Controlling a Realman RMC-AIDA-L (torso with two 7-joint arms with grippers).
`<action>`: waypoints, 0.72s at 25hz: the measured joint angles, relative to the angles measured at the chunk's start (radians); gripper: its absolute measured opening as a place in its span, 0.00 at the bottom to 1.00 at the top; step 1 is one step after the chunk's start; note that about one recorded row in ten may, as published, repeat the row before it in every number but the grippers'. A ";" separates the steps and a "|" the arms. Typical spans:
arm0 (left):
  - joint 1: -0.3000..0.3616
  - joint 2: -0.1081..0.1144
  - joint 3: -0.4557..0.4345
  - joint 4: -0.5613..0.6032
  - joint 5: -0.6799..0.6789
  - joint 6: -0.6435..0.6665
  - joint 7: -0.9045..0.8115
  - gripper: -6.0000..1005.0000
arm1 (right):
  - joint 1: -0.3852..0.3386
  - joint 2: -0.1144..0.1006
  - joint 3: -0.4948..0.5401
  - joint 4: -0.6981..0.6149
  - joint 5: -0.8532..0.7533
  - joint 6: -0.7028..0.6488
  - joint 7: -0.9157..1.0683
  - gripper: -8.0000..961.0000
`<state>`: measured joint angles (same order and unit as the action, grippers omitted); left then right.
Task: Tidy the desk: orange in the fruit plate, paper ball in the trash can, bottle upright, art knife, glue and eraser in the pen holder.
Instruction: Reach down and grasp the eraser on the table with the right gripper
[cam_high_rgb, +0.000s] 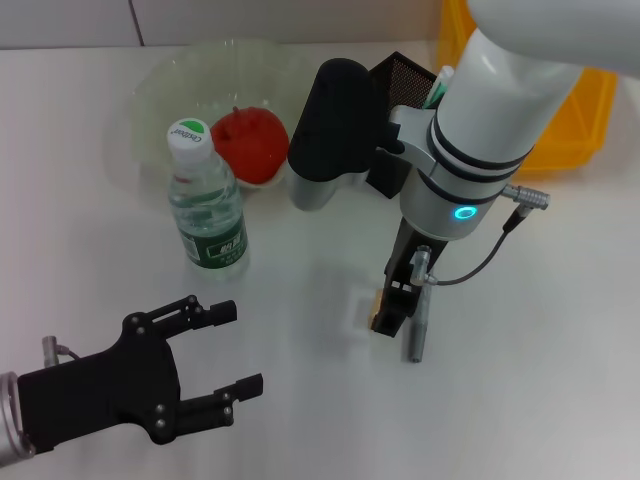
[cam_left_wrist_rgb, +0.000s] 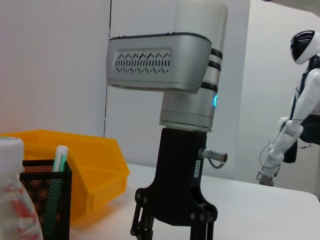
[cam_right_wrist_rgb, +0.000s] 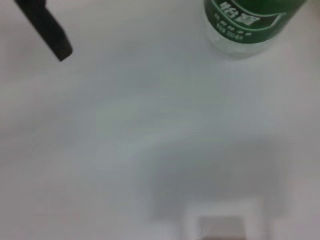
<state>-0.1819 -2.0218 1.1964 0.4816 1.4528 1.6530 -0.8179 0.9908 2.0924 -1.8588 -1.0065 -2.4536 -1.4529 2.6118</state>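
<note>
The orange lies in the pale-green fruit plate. The bottle stands upright in front of it. The black mesh pen holder holds a green-and-white stick and is partly hidden by my right arm. My right gripper points down at the table, close over a small tan block that looks like the eraser. The grey art knife lies beside it. My left gripper is open and empty, at the front left. The paper ball is out of view.
The yellow trash can stands at the back right, behind the pen holder. In the left wrist view, the right gripper stands beside the pen holder and trash can. A white humanoid figure is far behind.
</note>
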 joint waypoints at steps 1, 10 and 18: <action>-0.001 0.000 0.000 0.000 0.000 -0.001 0.000 0.78 | 0.000 0.000 -0.001 0.007 0.005 0.008 0.001 0.70; -0.004 0.000 0.003 0.000 0.000 -0.002 0.000 0.78 | 0.001 0.000 -0.039 0.042 0.036 0.059 0.001 0.69; -0.004 -0.001 0.002 0.000 0.000 -0.004 0.000 0.78 | 0.010 0.000 -0.061 0.097 0.087 0.108 0.000 0.68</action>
<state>-0.1856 -2.0223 1.1985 0.4817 1.4528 1.6495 -0.8175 1.0012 2.0924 -1.9200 -0.9096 -2.3669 -1.3447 2.6120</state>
